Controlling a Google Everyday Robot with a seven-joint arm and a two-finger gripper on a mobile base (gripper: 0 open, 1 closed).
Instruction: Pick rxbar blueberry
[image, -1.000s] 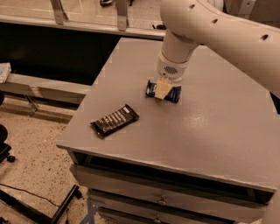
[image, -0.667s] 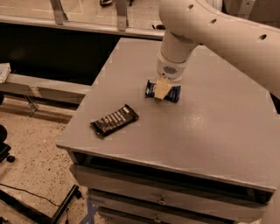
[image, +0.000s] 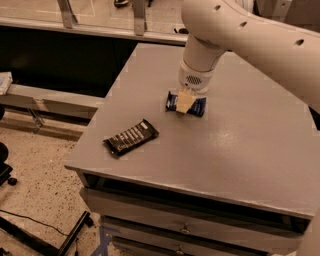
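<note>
Since I'm after the blue one, claw (image: 185, 101): low right on it, can't tell if clamped
rxbar blueberry (image: 200, 106): flat on table (image: 240, 150), under claw
black bar (image: 131, 137): 8 o'clock, well apart

Grey table (image: 240, 150) — gripper (image: 184, 102) down over the rxbar blueberry (image: 200, 106); black bar (image: 131, 137) apart, towards front-left corner.

dim warm light, tool (image: 185, 102) over rxbar blueberry (image: 199, 106)
</note>
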